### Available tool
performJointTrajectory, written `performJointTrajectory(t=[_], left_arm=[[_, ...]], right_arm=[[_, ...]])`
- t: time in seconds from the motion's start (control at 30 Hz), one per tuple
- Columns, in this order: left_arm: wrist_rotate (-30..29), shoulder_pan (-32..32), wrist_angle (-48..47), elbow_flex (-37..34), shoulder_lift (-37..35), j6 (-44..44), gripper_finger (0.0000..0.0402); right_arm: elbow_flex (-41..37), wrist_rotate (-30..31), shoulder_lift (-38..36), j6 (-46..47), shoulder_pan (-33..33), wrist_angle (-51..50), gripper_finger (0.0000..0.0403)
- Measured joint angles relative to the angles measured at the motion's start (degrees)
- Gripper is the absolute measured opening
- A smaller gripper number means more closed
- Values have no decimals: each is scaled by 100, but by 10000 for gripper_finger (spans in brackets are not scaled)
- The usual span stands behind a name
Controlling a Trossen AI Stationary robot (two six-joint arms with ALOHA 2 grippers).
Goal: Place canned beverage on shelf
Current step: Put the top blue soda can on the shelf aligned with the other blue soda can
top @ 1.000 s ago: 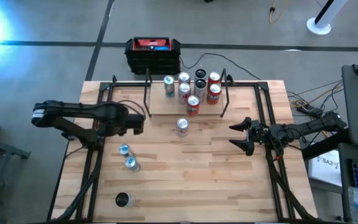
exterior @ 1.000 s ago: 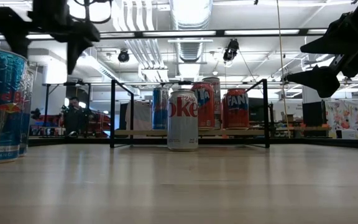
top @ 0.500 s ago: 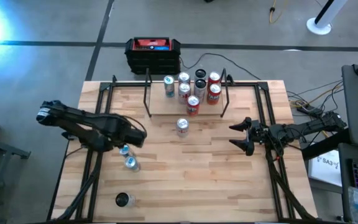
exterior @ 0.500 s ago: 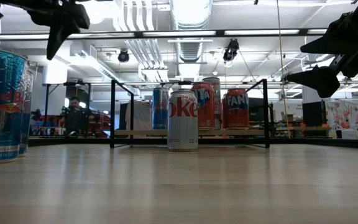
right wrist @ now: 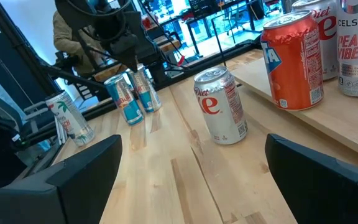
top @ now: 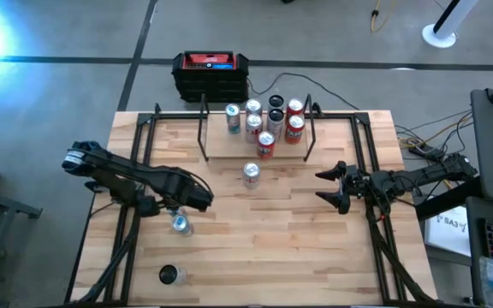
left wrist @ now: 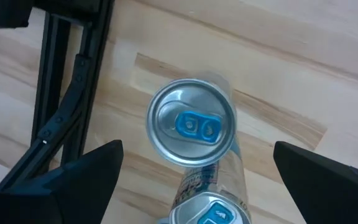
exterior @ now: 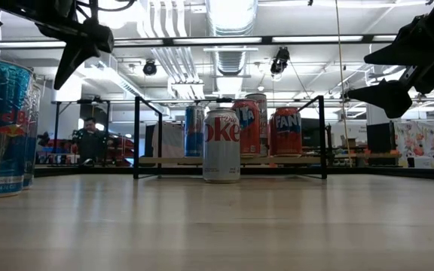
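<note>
- Left wrist view looks straight down on a slim blue can, framed between the spread fingers of the left gripper; a second slim can touches it.
- Risk: with the pair this tight, a finger coming down could strike the neighbour and topple both, or the jaws could pinch two at once.
- Shelf sits at the far edge, already holding several cans; a Diet Coke stands just before it.
- Right gripper waits open by the table's right side.
- Since a second ago, the left arm has swung from above the table's left side down over the pair.
</note>
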Motion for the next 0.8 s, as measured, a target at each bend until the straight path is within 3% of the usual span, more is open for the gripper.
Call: performJointTrajectory(t=[0.37, 0.8], left_arm=[[-293, -293, -9, -121, -2, -615, 400], [-338, -291, 466, -573, -15, -641, 400]], right_arm=[[-1, 0, 0, 0, 0, 0, 380], [-2, 0, 0, 0, 0, 0, 380]])
